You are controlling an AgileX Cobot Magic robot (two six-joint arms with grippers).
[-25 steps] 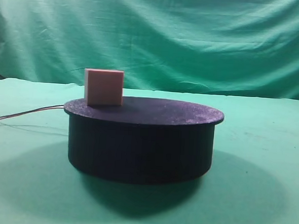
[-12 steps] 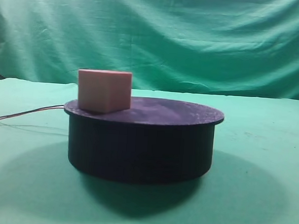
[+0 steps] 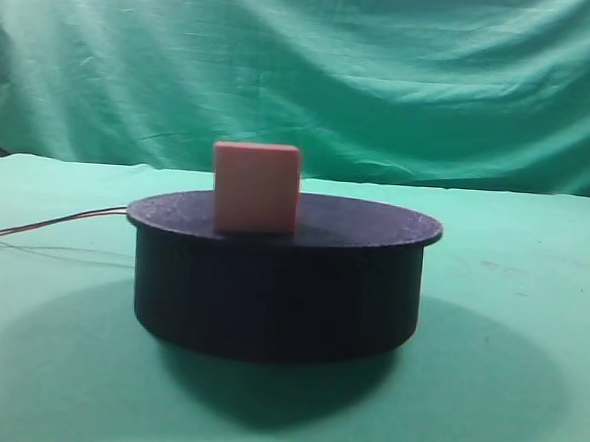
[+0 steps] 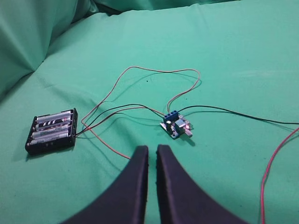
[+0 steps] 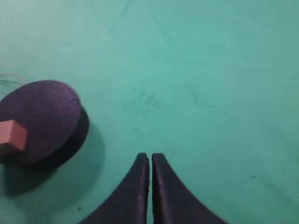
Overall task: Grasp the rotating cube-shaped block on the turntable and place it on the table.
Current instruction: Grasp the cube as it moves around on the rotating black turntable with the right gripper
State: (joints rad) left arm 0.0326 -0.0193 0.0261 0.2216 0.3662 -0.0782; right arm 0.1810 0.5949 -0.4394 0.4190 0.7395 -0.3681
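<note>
Cube-shaped block [image 3: 256,188] sits upright on the turntable [image 3: 276,280], near the front edge of the disc and left of its centre in the exterior view, one flat face toward the camera. In the right wrist view it lies at the disc's left rim. Thin wires [image 3: 49,225] run out to the left across the table [image 3: 509,324]. Left gripper [image 4: 152,150] — black fingers drawn almost together, only a thin slit between, nothing held — hangs over a battery holder [image 4: 51,131] and a small circuit board [image 4: 176,125]. Right gripper [image 5: 150,157] — fingers pressed closed, empty — above bare green cloth, well apart from the turntable.
</note>
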